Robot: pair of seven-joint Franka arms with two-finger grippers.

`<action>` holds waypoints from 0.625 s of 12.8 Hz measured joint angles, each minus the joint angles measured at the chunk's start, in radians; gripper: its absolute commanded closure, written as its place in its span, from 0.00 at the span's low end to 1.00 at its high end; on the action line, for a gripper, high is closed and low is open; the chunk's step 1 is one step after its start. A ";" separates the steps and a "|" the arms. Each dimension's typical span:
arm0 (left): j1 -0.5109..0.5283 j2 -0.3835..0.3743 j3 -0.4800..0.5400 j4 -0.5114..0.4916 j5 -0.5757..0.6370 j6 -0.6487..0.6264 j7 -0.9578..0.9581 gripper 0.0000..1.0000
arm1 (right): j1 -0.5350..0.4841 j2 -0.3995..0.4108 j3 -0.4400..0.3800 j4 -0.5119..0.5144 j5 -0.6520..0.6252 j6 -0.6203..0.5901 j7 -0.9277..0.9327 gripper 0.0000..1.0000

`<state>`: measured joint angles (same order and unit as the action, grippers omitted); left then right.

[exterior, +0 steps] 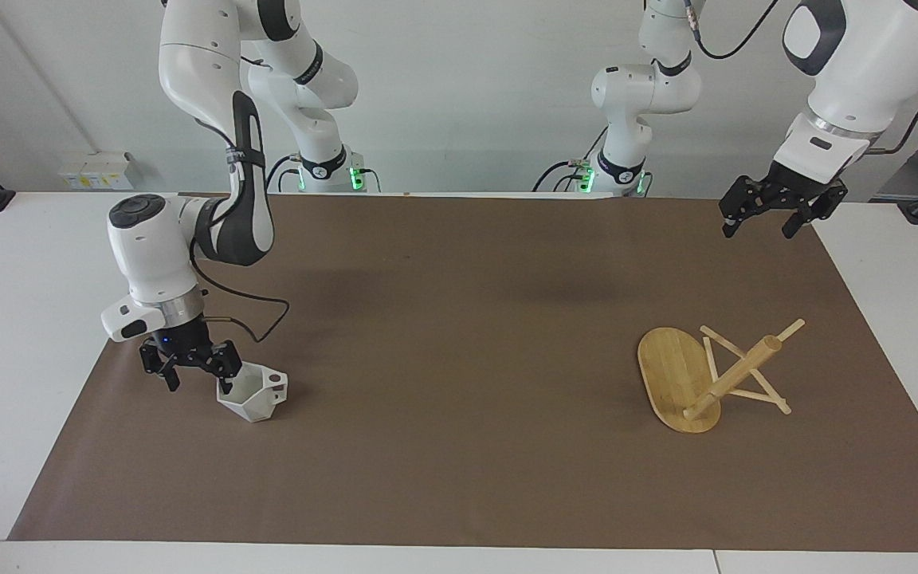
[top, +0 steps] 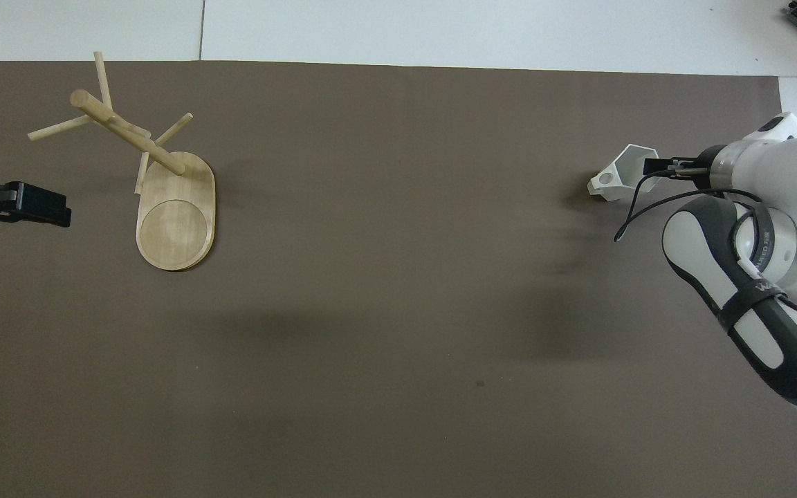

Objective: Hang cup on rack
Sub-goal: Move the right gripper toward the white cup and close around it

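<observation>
The white faceted cup lies tilted on the brown mat toward the right arm's end of the table, with its handle pointing toward the middle. My right gripper is open and low at the cup's mouth. One finger sits inside the rim and the other outside it. The bamboo rack stands toward the left arm's end, its oval base flat on the mat and its pegs above it. My left gripper waits open in the air, over the mat's corner.
A brown mat covers most of the white table. The right arm's black cable loops just above the mat, nearer to the robots than the cup.
</observation>
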<state>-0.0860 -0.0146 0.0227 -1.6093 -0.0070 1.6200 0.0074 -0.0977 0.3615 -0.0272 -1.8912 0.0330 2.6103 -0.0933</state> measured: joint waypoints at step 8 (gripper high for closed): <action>0.000 0.000 0.000 0.000 0.000 0.000 0.000 0.00 | 0.000 0.004 0.004 0.001 0.000 0.000 0.000 0.10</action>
<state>-0.0860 -0.0146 0.0227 -1.6093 -0.0070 1.6199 0.0074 -0.0974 0.3652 -0.0232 -1.8900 0.0330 2.6105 -0.0933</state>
